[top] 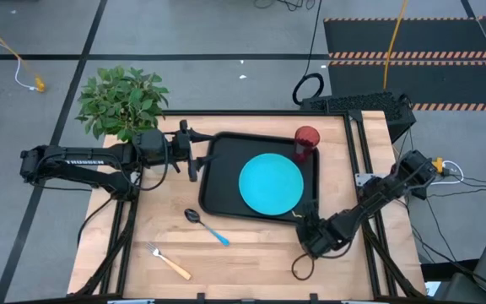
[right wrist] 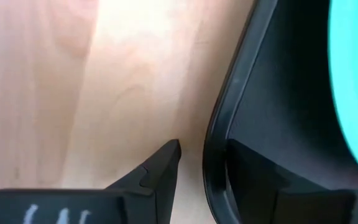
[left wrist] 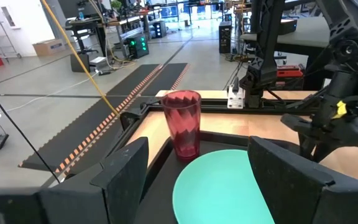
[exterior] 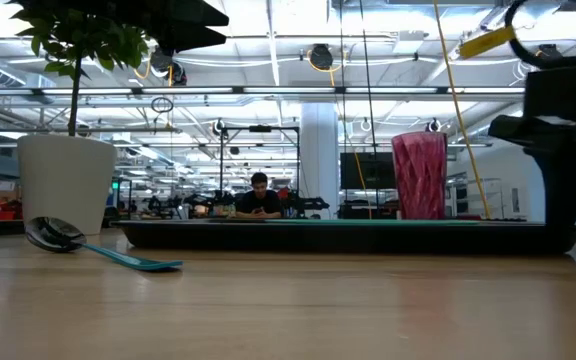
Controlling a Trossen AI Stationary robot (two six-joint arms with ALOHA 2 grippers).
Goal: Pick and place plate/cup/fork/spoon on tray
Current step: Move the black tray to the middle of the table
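You've got one tray on the table, one turquoise plate, one red cup, one spoon, one fork — five task pieces, one of each. Add one potted plant, two arms, two pincers: left pincer, right pincer

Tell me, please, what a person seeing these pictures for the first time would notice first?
The bright turquoise plate lies in the middle of the black tray, with the dark red cup standing at the tray's far right corner. On the bare wood in front of the tray lie the spoon and the fork. A leafy green plant stands at the table's far left corner.
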